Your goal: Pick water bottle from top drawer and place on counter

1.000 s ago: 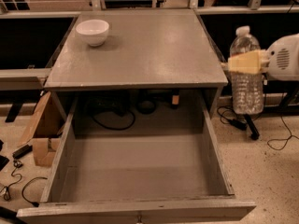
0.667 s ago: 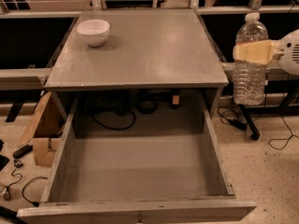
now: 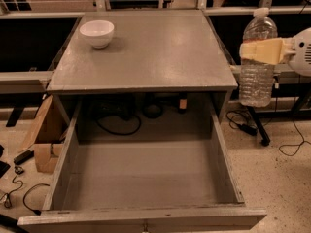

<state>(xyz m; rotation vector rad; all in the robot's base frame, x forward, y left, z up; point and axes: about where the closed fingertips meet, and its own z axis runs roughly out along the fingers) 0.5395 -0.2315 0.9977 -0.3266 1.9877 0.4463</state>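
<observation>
The water bottle (image 3: 256,62) is clear and ribbed with a white cap. It hangs upright in the air to the right of the cabinet, beside the counter's right edge. My gripper (image 3: 260,50) comes in from the right and its pale yellow fingers (image 3: 265,51) are shut on the water bottle's upper body. The top drawer (image 3: 146,178) is pulled wide open below the counter and holds nothing. The counter (image 3: 155,52) is a flat grey top to the left of the bottle.
A white bowl (image 3: 97,32) stands at the counter's back left. Cables (image 3: 121,123) lie behind the drawer. A cardboard box (image 3: 46,140) sits on the floor at the left. A dark stand leg and cords (image 3: 257,127) are on the floor at the right.
My gripper has lifted the water bottle higher; its cap now stands about level with the counter's back edge. Drawer and bowl have not moved.
</observation>
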